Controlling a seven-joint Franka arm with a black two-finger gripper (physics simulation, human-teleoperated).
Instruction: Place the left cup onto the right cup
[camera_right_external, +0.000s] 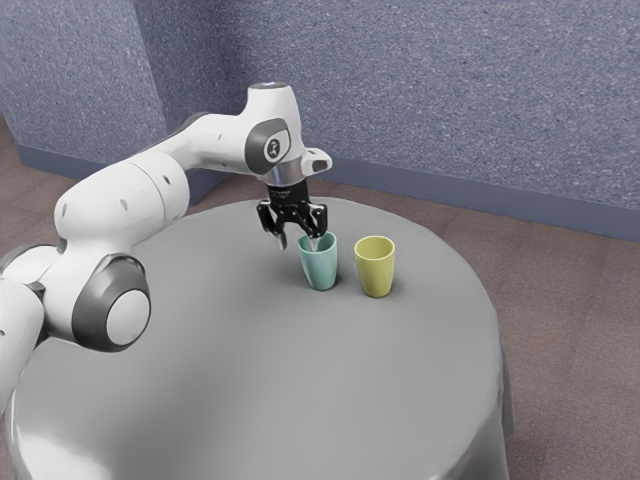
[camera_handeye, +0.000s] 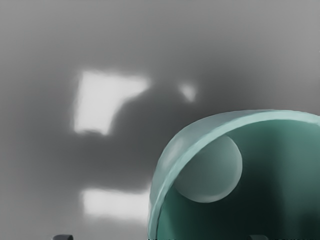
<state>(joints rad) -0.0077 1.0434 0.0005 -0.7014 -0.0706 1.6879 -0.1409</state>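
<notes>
A black two-finger gripper (camera_right_external: 299, 241) is held over the left-side rim of a glossy teal plastic cup (camera_right_external: 321, 268). Its fingers are spread: one is lowered inside the cup's mouth, the other hangs outside the wall, and no clamping is seen. The teal cup is stood upright on a round grey table (camera_right_external: 300, 380), in the half toward its far edge. A yellow plastic cup (camera_right_external: 375, 268) is stood just beside it, apart, on the exterior view's right. In the wrist view the teal cup's (camera_handeye: 260, 175) open mouth is seen at the lower right.
</notes>
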